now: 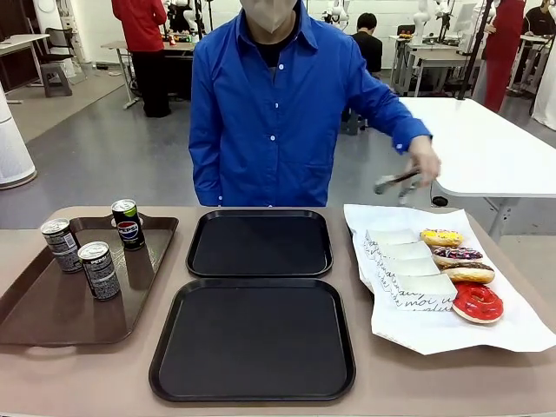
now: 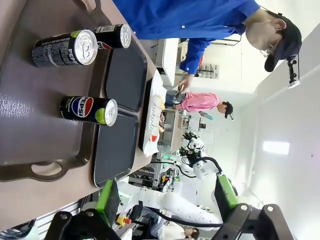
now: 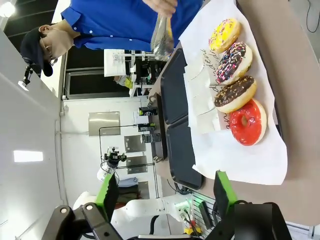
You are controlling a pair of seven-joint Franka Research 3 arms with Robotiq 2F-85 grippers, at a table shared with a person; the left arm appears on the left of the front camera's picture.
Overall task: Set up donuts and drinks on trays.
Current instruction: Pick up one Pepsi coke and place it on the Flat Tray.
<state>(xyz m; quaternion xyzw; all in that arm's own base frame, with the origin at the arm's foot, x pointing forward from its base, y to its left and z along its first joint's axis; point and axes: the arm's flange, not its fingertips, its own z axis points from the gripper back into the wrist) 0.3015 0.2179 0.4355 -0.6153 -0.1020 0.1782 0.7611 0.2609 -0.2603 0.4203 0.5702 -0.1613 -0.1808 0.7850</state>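
Far tray (image 1: 261, 244) and near tray (image 1: 252, 339): bare, open from above. Three cans (image 1: 98, 269) occupy the brown tray (image 1: 43, 317) at left. A hand (image 1: 424, 161) with tongs (image 1: 395, 182) hangs beyond the donuts (image 1: 458, 256) at right.

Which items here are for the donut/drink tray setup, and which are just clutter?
For the job:
donuts
grey cans
far black tray
near black tray

Lying about:
Pepsi can
brown tray
white paper
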